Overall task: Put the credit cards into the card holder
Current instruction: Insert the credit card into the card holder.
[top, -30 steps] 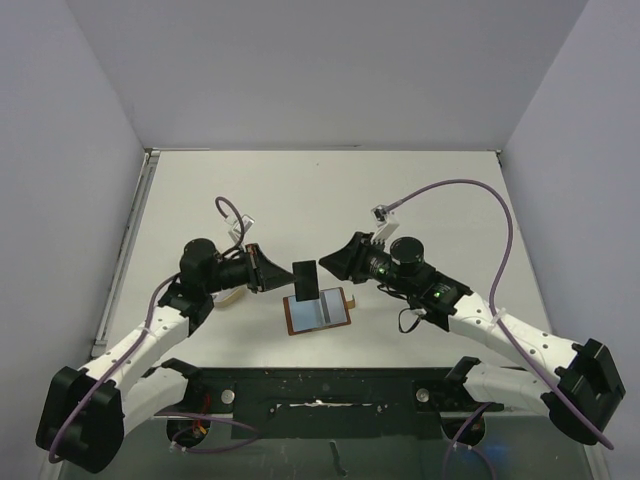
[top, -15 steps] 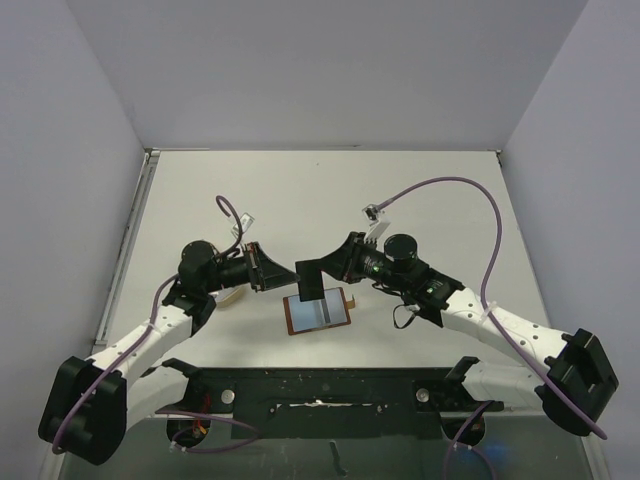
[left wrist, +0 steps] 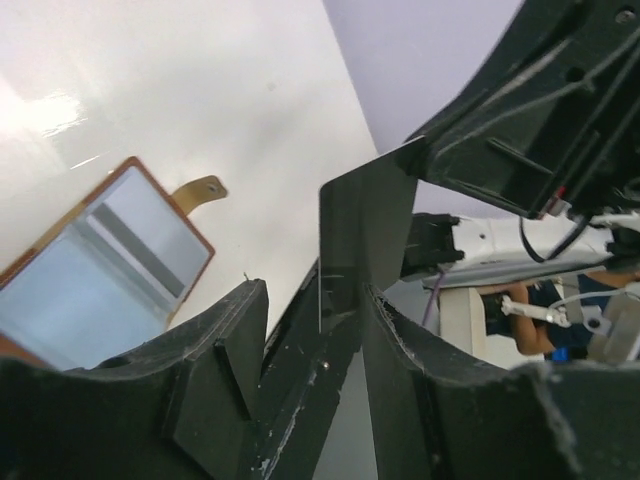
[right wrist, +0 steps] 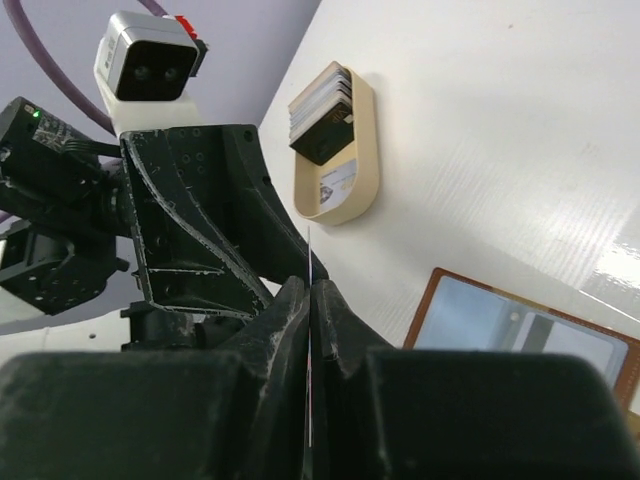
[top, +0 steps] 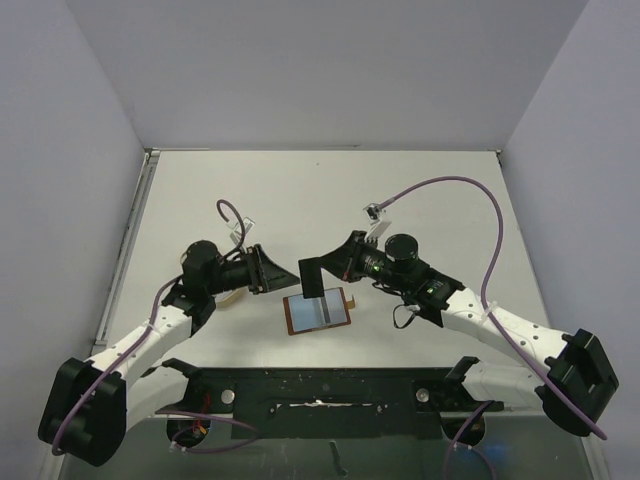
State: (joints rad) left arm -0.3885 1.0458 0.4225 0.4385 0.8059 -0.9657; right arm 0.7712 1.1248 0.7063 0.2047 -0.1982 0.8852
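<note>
A credit card (top: 310, 278) stands on edge above the table between both arms, looking dark from above. My right gripper (top: 323, 268) is shut on it; the right wrist view shows the card as a thin line (right wrist: 310, 250) pinched between the closed fingers (right wrist: 311, 290). My left gripper (top: 287, 276) is open, its fingers (left wrist: 250, 310) spread on either side of the card (left wrist: 365, 230) without pressing it. The card holder (top: 318, 312) lies open and flat below the card, brown-rimmed, pale blue inside with a dark stripe (left wrist: 110, 255) (right wrist: 520, 325). More cards (right wrist: 322, 95) stand in a tan dish.
The tan rounded dish (right wrist: 345, 175) sits on the table behind my left gripper (right wrist: 200, 230), mostly hidden under the left arm in the top view. The holder's snap tab (left wrist: 200, 188) sticks out on its right side. Grey walls close in the table.
My right gripper moved in from the right and closed on the upright card. My left gripper, which was shut on the card, has opened.
</note>
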